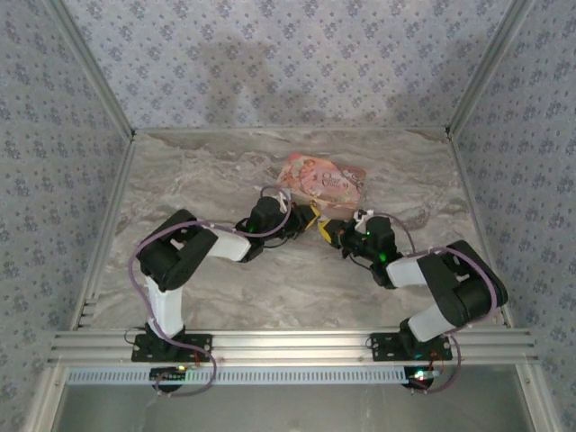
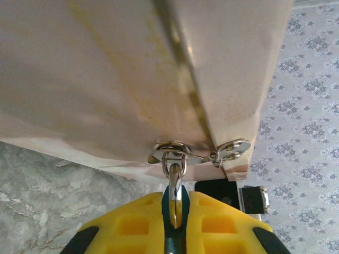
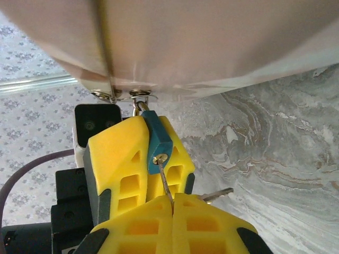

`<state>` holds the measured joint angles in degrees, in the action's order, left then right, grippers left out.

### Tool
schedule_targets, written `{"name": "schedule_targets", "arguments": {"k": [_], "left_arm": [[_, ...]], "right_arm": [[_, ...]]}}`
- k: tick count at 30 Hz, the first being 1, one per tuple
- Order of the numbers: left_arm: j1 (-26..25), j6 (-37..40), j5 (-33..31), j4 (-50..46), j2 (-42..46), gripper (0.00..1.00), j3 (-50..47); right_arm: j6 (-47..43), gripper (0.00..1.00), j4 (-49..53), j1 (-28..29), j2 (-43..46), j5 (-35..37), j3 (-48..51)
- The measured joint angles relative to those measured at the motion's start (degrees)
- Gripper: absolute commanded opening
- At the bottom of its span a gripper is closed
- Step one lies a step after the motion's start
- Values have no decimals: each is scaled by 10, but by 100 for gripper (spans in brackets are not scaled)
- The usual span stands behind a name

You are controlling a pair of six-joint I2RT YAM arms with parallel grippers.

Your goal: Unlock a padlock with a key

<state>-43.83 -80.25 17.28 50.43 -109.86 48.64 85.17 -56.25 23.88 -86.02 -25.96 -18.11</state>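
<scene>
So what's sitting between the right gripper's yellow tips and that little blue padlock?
The key: in the right wrist view its thin silvery blade runs from the right gripper's shut tips up to the padlock's keyhole.

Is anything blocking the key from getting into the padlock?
Nothing visible does. The key, pinched in the right gripper, has its tip at the brass keyhole of the padlock, which the left gripper holds.

left hand [image 1: 310, 219] tip to tip with right hand [image 1: 329, 230], pink box [image 1: 322, 177] just beyond
</scene>
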Motion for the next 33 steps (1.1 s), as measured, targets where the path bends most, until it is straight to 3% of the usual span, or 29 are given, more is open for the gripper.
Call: {"name": "schedule_targets", "arguments": {"k": [9, 33], "left_arm": [[-2, -4, 1, 11, 0, 10, -1], [-2, -7, -19, 13, -1, 8, -1]], "right_arm": [[-66, 0, 101, -2, 48, 7, -20], [57, 0, 16, 2, -2, -3, -20]]}}
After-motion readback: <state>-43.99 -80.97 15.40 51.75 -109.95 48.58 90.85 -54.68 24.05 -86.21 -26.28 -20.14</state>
